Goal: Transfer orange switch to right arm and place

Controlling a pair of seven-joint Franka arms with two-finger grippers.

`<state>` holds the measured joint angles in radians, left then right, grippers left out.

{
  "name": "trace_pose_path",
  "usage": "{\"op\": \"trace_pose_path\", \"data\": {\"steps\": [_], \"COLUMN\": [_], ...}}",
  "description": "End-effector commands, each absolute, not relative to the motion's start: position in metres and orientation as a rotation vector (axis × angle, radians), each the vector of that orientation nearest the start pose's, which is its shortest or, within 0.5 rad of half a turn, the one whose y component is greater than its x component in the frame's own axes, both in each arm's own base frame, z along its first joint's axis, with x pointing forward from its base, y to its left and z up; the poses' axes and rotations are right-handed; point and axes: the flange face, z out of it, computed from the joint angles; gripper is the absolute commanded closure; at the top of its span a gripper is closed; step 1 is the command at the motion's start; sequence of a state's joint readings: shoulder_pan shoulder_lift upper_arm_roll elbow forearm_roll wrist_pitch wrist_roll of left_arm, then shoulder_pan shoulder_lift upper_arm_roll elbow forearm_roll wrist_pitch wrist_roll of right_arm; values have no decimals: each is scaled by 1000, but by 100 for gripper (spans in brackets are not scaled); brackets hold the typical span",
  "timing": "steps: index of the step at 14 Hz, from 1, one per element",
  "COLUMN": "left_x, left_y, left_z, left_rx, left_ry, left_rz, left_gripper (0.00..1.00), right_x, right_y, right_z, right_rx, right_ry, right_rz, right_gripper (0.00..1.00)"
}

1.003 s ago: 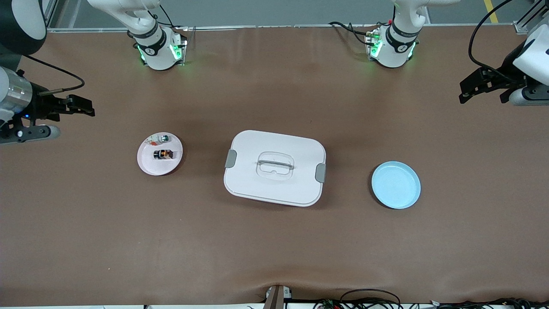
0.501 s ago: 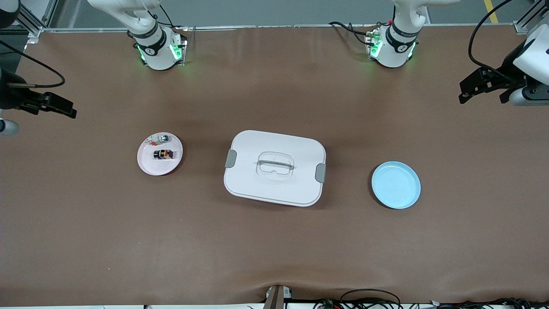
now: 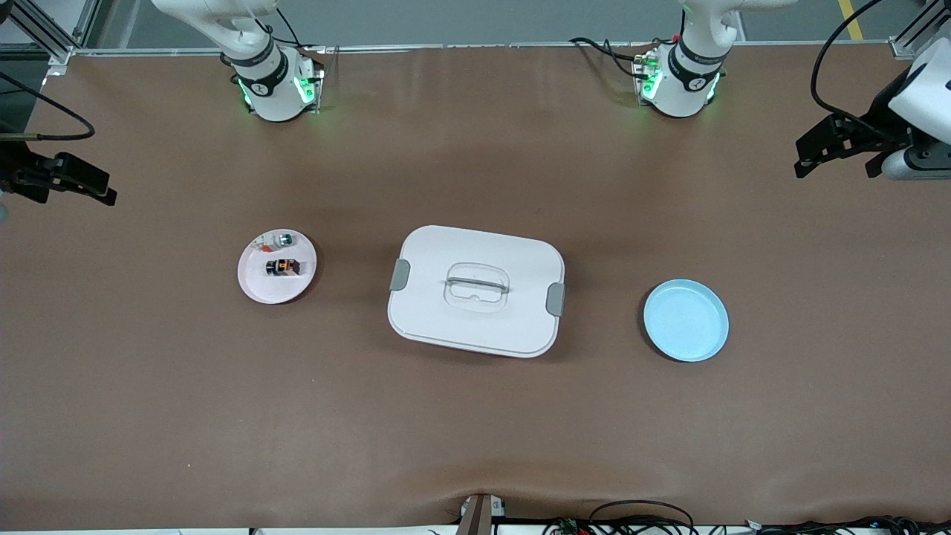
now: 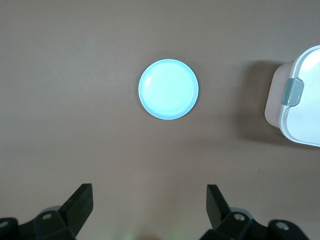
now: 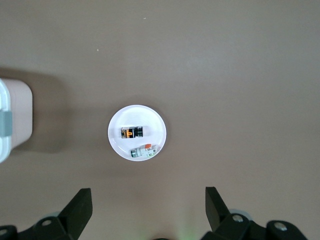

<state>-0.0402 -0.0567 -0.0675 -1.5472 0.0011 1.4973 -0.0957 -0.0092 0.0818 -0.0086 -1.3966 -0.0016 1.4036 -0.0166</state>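
The orange switch [image 3: 283,266], a tiny black block with an orange face, lies on a small pink plate [image 3: 256,286] toward the right arm's end of the table. It also shows in the right wrist view [image 5: 132,132], on the plate [image 5: 150,119]. My right gripper [image 3: 96,186] is open and empty, high up at the table's edge past the plate; the right wrist view [image 5: 148,210] shows its fingers wide apart. My left gripper [image 3: 806,157] is open and empty, high over the left arm's end of the table, and shows spread in the left wrist view [image 4: 150,210].
A whitish-green part [image 3: 281,239] shares the pink plate. A white lidded box [image 3: 475,291] with grey latches stands mid-table. An empty light blue plate [image 3: 686,320] lies toward the left arm's end and also shows in the left wrist view [image 4: 168,89].
My right gripper has moved away from the pink plate toward the table's edge at the right arm's end. The left arm has barely moved. The switch has stayed on the plate.
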Motion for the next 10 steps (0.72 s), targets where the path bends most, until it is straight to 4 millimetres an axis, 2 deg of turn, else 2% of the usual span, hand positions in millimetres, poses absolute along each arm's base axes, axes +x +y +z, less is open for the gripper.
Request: {"op": "trace_pose_path", "data": {"steps": [1, 5, 8, 10], "left_x": [518, 517, 517, 517], "left_y": [-58, -58, -60, -60], "left_z": [666, 667, 666, 666], "left_rx": [-3145, -3144, -3144, -3143], "left_ry": [49, 49, 54, 54], "left_rz": [-28, -26, -23, -24], "left_gripper": [0, 0, 0, 0], "right_x": [558, 558, 550, 543], "right_y": [-31, -28, -32, -26], "right_z": [649, 649, 652, 659], "right_rx": [-3104, -3095, -3093, -3092], "right_ry": [-26, -21, -29, -42], "right_rz": [142, 151, 186, 167], "right_gripper": [0, 0, 0, 0]}}
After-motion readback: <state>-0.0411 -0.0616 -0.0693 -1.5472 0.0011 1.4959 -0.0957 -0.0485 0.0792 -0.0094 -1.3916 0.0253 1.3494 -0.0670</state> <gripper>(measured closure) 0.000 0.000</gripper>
